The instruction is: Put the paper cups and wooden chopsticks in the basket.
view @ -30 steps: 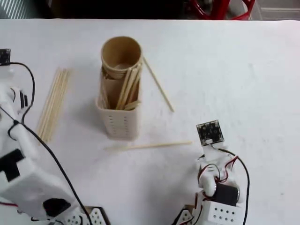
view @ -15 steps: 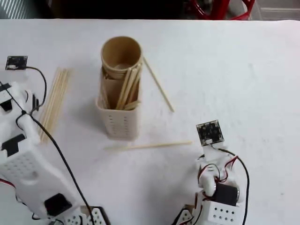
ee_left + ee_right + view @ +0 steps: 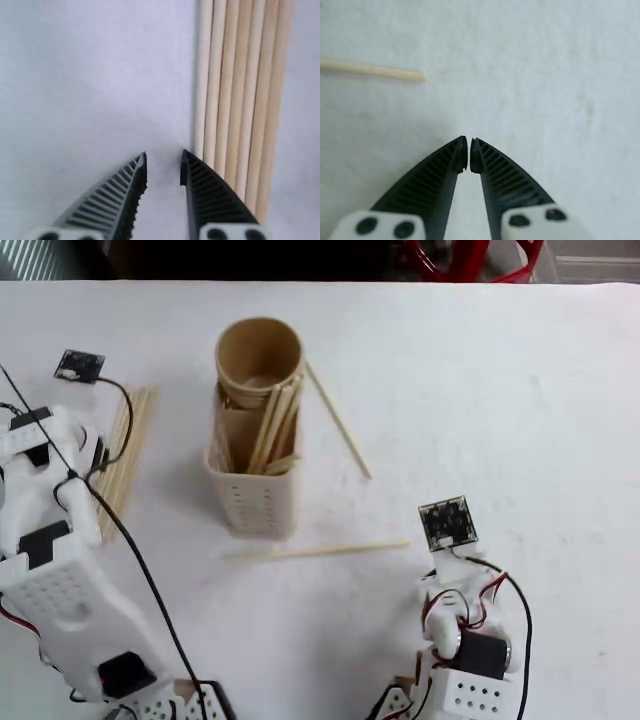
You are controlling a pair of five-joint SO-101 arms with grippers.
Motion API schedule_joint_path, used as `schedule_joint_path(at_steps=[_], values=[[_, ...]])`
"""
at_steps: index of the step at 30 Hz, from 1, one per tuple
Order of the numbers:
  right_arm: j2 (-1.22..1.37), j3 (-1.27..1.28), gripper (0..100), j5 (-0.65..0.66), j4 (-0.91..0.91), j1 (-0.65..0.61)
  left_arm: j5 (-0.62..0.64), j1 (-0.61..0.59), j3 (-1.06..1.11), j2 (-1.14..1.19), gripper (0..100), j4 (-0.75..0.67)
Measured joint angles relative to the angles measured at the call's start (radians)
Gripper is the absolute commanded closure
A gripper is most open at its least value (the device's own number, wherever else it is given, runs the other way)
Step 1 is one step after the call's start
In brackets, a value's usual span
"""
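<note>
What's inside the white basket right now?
In the basket stands a paper cup, mouth up, with several wooden chopsticks leaning beside it. The walls hide the bottom and the cup's lower part.

This looks like a robotics lab bench. A plain white table (image 3: 540, 380) carries the small left arm (image 3: 55, 580) and right arm (image 3: 465, 670), with loose wires (image 3: 135, 565) and a bare camera board (image 3: 447, 522). A red metal frame (image 3: 470, 255) stands beyond the far edge.

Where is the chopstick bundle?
In the high view the bundle lies left of the basket, partly under the left arm, whose claw is at its edge.
</note>
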Motion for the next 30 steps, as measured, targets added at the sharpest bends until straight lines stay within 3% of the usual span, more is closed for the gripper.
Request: schedule_joint_path(at_steps=[8,18,30], values=[[0.0,0.0,97.4,0.0,0.0,0.0,-0.184,0.041,-0.032,-0.002,86,0.13],[0.0,0.0,97.4,0.0,0.0,0.0,-0.215,0.071,-0.21,0.025,88,0.414],[0.0,0.0,97.4,0.0,0.0,0.0,0.023,0.117,-0.571,0.025,90,0.611]])
